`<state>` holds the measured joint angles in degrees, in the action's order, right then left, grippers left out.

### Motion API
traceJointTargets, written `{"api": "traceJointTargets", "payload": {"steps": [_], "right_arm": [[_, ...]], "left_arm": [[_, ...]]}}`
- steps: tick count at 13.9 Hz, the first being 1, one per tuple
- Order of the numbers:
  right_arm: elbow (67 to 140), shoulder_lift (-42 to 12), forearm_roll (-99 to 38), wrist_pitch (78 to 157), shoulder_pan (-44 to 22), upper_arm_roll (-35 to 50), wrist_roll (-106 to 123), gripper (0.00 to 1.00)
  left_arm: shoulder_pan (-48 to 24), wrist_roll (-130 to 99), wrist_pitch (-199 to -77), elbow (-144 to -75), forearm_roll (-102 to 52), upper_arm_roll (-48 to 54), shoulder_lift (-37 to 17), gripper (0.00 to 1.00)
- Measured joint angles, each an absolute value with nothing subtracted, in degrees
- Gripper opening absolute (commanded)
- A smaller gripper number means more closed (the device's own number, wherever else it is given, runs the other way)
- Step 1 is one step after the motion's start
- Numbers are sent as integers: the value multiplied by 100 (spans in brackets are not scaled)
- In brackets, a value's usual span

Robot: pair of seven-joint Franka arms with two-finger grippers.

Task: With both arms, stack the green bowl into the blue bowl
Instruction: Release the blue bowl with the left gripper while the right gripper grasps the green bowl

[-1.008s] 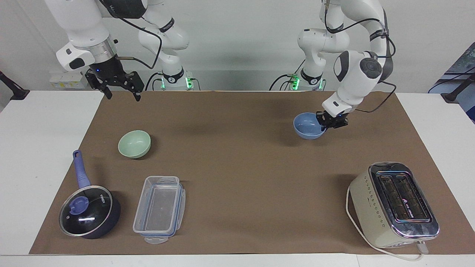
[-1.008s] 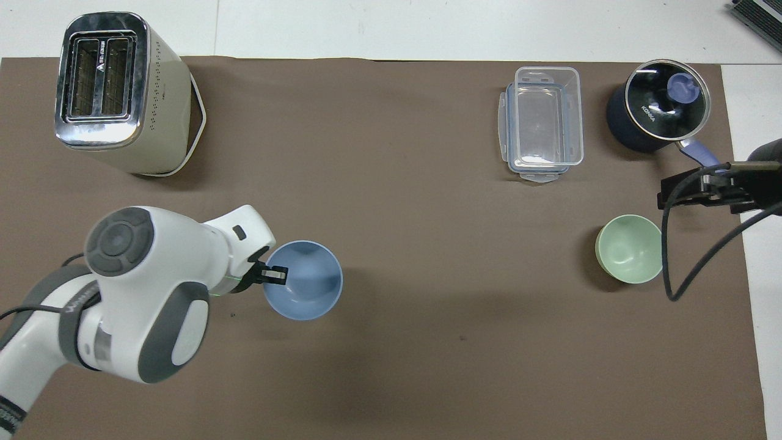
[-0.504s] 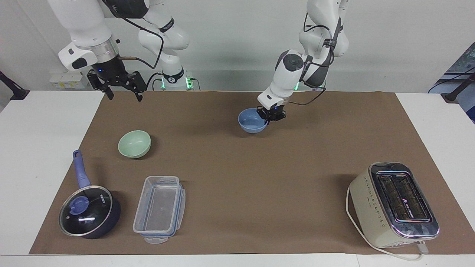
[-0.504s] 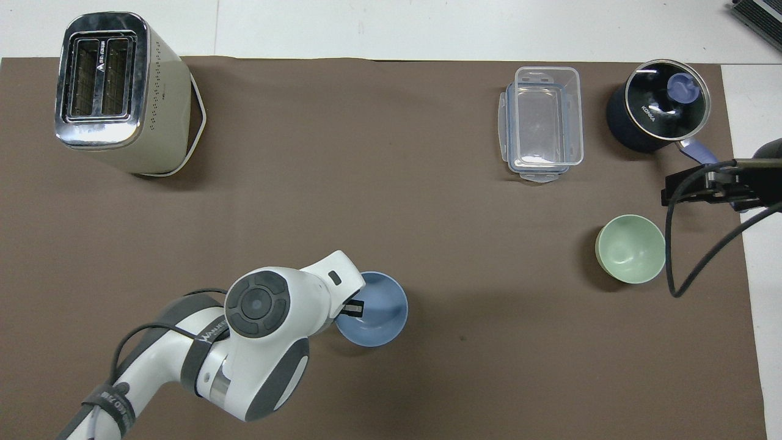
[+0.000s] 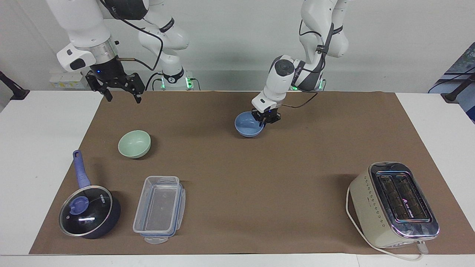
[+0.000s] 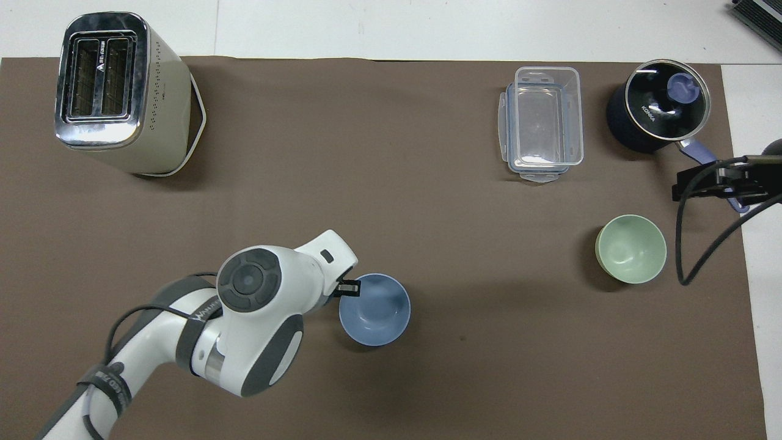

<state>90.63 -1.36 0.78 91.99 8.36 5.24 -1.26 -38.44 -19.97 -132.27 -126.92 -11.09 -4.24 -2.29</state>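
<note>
Jaws: left gripper (image 5: 265,119) at blue bowl (image 5: 248,124) rim, grip unclear; right gripper (image 5: 119,88) spread, waiting. Brown mat (image 5: 259,178) covers white table (image 5: 33,148), pale wall.

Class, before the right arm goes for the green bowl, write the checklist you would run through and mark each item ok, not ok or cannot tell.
1. Blue bowl set down upright on the brown mat: ok.
2. Left gripper off the blue bowl: not ok, it is at the rim on the left arm's side; whether it has let go, cannot tell.
3. Green bowl upright, empty, with nothing touching it: ok.
4. Right gripper open and raised, near the mat's edge by the robots: ok.
5. Saucepan and clear container apart from the green bowl: ok.
</note>
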Motion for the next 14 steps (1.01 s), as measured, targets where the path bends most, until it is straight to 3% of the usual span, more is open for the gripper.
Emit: {"api": "traceJointTargets", "payload": {"steps": [3, 9, 14], "right_arm": [[9687, -179, 74, 9805, 1327, 514, 604, 100], [11703, -382, 64, 12084, 1828, 504, 1447, 100], [12229, -832, 64, 12834, 1891, 503, 1630, 100]], "left_arm": [[-3048, -1584, -12687, -12130, -1090, -456, -222, 100], [-1548, 24, -11131, -10952, -859, -492, -198, 100], [-533, 1211, -9611, -9753, -346, -508, -153, 100]]}}
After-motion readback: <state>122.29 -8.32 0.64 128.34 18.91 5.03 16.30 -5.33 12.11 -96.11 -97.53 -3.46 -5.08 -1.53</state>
